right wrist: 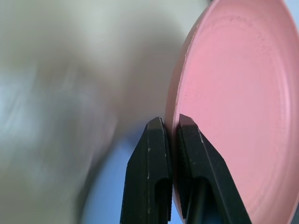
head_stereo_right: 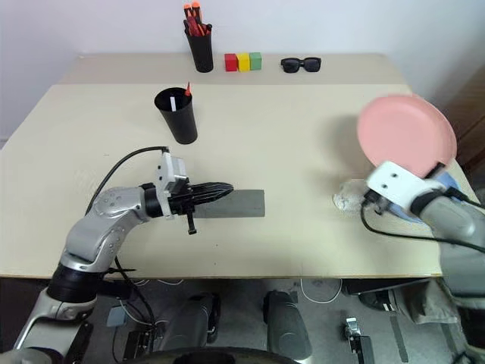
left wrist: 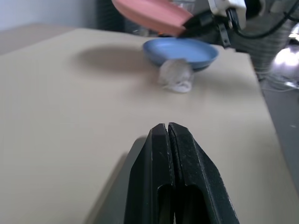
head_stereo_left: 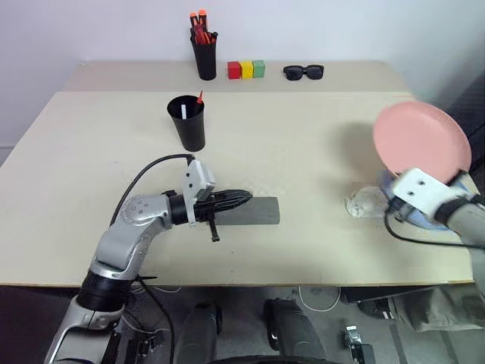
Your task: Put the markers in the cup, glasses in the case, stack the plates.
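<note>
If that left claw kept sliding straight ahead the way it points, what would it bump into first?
Probably the crumpled clear wrapper lying against the blue plate; the left gripper has bare table before that, though depth is uncertain.

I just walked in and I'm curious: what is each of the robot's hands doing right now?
Left gripper: shut, holding nothing, resting over the closed grey case.
Right gripper: shut on the rim of the pink plate, held up above the blue plate.

Table (head_stereo_left: 303,136) carrying everything. Pen pot (head_stereo_left: 204,54), blocks (head_stereo_left: 246,70) & sunglasses (head_stereo_left: 303,72) sitting in a row along the far edge, pot leftmost. Cup (head_stereo_left: 187,121) standing nearer, w/ markers (head_stereo_left: 199,98) in it. Case (head_stereo_left: 254,211) lying closed at centre-front, left gripper (head_stereo_left: 241,200) over its left end. At right, one plate (head_stereo_left: 420,140) being held tilted above the other plate (left wrist: 181,51) by right gripper (right wrist: 170,126); crumpled wrap (head_stereo_left: 365,202) lying just left of the lower one.
</note>
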`<control>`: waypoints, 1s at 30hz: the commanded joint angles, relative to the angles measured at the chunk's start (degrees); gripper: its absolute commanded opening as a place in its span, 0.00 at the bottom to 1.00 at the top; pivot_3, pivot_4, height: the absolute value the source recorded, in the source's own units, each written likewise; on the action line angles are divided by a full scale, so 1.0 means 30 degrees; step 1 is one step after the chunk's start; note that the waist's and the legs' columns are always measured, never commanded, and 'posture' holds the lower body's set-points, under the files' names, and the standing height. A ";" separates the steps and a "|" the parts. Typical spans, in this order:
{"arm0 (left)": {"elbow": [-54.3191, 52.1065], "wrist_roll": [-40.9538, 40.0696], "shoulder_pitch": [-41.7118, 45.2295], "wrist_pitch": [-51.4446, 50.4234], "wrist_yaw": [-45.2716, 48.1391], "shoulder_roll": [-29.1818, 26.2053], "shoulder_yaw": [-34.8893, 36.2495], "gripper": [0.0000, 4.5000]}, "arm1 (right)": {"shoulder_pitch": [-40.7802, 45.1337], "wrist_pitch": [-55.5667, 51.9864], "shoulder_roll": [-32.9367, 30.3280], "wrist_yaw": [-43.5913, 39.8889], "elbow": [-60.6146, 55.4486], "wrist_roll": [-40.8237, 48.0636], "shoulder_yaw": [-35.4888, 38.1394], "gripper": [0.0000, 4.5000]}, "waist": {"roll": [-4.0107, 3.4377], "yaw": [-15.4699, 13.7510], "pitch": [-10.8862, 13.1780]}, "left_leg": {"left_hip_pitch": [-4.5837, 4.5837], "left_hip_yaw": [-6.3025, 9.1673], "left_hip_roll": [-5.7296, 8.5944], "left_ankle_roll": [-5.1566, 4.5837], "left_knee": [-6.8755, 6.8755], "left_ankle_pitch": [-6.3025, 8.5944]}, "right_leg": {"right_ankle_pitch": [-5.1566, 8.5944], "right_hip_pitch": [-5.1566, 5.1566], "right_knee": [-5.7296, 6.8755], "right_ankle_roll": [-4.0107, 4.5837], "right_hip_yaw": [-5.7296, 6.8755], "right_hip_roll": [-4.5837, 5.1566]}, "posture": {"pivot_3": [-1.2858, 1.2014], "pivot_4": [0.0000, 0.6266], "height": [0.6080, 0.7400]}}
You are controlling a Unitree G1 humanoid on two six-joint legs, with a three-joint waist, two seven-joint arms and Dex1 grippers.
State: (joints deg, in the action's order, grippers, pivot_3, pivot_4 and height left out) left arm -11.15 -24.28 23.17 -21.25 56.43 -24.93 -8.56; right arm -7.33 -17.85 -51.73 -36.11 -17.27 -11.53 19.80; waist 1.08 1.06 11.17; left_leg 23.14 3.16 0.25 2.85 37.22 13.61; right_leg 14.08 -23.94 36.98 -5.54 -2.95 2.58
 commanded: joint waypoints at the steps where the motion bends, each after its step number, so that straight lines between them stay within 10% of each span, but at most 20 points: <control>1: 0.0523 0.0049 0.0829 0.0770 0.0509 0.0383 -0.0353 0.00 | -0.0235 -0.0189 0.0254 0.0082 -0.0423 0.0594 0.1369 0.01 | -0.0006 0.0101 -0.0004 | -0.0013 -0.0016 0.0000 0.0000 -0.0003 0.0000 | 0.0000 0.0001 0.0006 0.0002 -0.0015 0.0000 | 0.52 0.24 1.00; 5: 0.0723 0.0039 0.1031 0.0912 0.0528 0.0519 -0.0346 0.00 | -0.0442 0.0420 0.0414 0.0378 0.0897 0.0670 0.1357 0.23 | -0.0010 0.0102 -0.0006 | -0.0066 -0.0019 -0.0005 -0.0001 -0.0015 0.0000 | 0.0001 0.0048 0.0007 0.0004 -0.0021 -0.0006 | 0.52 0.24 1.00; 10: 0.0166 -0.0217 0.0352 0.0749 0.0451 0.0078 -0.0040 0.00 | -0.0252 0.0561 0.0329 0.0178 0.0836 0.1265 0.1725 0.76 | -0.0010 -0.0053 -0.0006 | -0.0066 -0.0017 0.0001 -0.0001 -0.0013 0.0001 | 0.0006 0.0066 -0.0007 0.0001 -0.0023 0.0005 | 0.52 0.24 1.00; 19: -0.0450 -0.0340 0.0002 0.0138 0.0714 -0.0118 -0.0596 0.00 | -0.0446 -0.1997 0.1140 -0.2456 -0.2484 0.6312 0.2266 0.76 | -0.0008 -0.0071 -0.0004 | -0.0086 0.0002 -0.0001 -0.0004 -0.0014 0.0003 | 0.0011 0.0097 -0.0020 -0.0002 -0.0016 0.0002 | 0.52 0.24 1.00; 30: -0.1027 0.0240 -0.0360 0.0211 0.0556 -0.0238 -0.1275 0.00 | 0.2242 -0.1756 0.2982 0.1289 0.0601 0.3406 -0.2352 0.76 | -0.0009 -0.0086 -0.0001 | -0.0148 -0.0007 -0.0004 -0.0018 -0.0040 0.0014 | 0.0025 0.0183 -0.0121 0.0029 -0.0012 0.0017 | 0.52 0.24 1.00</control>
State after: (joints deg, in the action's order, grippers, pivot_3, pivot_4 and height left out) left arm -12.26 -23.87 22.24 -20.95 58.41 -25.30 -12.53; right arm -1.45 -23.35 -43.03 -33.57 -15.52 -0.69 12.25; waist 1.06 0.80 11.17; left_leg 22.70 3.14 0.24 2.78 37.09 13.66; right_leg 14.16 -23.39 36.62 -5.45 -2.99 2.63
